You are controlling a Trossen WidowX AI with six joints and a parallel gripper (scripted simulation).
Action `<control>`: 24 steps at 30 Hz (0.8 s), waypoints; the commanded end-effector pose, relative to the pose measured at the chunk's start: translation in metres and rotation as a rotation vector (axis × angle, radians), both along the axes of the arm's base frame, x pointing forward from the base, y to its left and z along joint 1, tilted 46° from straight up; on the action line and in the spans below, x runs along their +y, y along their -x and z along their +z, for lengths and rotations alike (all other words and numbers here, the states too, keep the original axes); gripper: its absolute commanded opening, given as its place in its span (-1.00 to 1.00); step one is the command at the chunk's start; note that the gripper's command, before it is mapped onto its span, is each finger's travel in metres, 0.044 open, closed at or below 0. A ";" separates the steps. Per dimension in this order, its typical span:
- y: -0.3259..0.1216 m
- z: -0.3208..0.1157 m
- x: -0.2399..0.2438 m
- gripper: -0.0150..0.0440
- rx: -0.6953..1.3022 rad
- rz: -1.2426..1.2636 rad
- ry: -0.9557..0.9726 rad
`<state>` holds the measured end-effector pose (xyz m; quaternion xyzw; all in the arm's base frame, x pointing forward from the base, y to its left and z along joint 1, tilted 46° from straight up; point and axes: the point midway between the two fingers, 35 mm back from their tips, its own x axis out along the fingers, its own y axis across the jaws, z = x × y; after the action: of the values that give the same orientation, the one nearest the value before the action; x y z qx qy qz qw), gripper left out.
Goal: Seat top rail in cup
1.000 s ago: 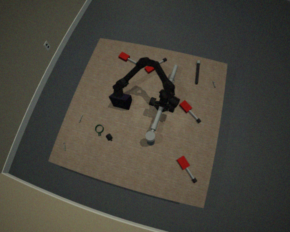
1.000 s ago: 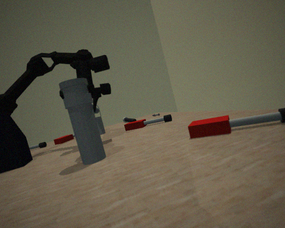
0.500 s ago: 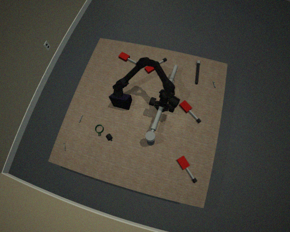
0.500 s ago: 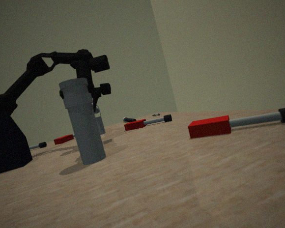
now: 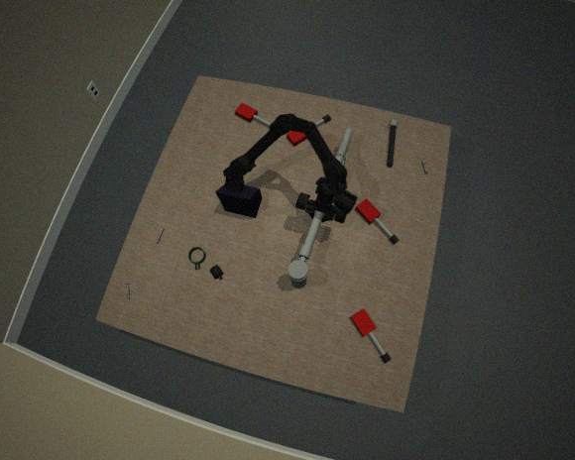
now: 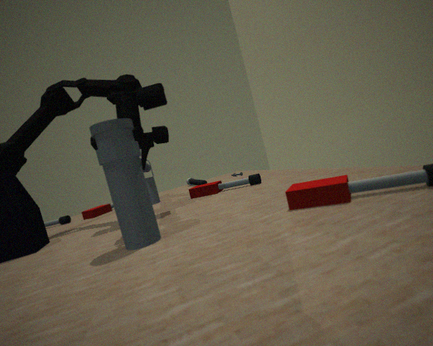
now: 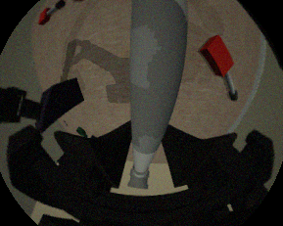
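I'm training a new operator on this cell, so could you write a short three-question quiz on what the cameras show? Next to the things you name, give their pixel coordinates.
1. Multiple choice: what do the fingers (image 5: 323, 214) hold? a) the green ring; b) the rail (image 5: 312, 233) (image 7: 157, 72); c) a red block.
2. True or false: the big post (image 5: 298, 272) (image 6: 129, 201) lies on its side.
3. Fill in: beside the small black part (image 5: 216, 272), on the table (image 5: 259, 337) (image 6: 266, 280), lies a ring (image 5: 189, 257) coloured ____.

Key: 1 b; 2 false; 3 green.
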<state>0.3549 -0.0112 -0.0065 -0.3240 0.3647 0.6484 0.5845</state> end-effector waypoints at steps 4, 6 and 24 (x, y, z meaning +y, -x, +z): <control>0.000 -0.001 -0.009 -0.49 -0.005 -0.004 0.014; 0.000 -0.001 -0.010 -0.49 -0.005 -0.004 0.014; 0.000 -0.001 -0.001 -0.49 0.001 0.005 -0.005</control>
<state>0.3548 -0.0109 -0.0070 -0.3232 0.3620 0.6515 0.5831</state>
